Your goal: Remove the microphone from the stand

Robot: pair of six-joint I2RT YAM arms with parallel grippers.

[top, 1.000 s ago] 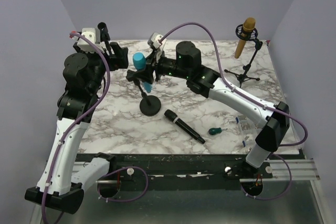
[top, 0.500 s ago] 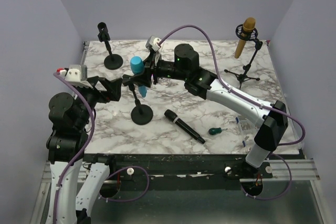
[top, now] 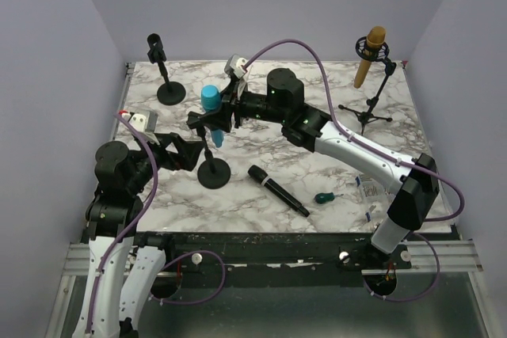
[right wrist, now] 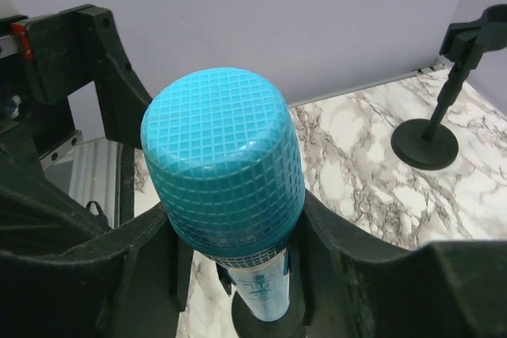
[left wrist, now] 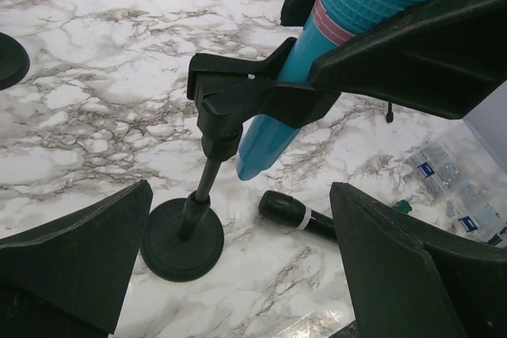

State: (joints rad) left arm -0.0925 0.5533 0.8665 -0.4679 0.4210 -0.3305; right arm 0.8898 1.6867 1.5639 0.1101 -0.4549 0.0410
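Observation:
A blue microphone point(top: 210, 99) sits tilted in the clip of a black stand point(top: 213, 172) at the table's centre left. My right gripper point(top: 225, 113) is shut on the microphone's body just below its mesh head point(right wrist: 223, 162), one finger point(right wrist: 396, 275) on each side. In the left wrist view the microphone point(left wrist: 317, 53) still passes through the clip point(left wrist: 238, 100). My left gripper point(top: 188, 152) is open and empty, just left of the stand's pole. The round base point(left wrist: 182, 239) lies ahead between its wide fingers point(left wrist: 412, 267).
A black microphone point(top: 277, 190) lies on the marble right of the stand's base. An empty stand point(top: 162, 77) is at the back left. A gold microphone on a tripod point(top: 369, 57) is at the back right. A small green object point(top: 323, 197) and packets point(top: 371, 189) lie front right.
My left arm has swung from the back left down toward the near side, its gripper now beside the stand's pole. The stand with the blue microphone shifted slightly nearer and left.

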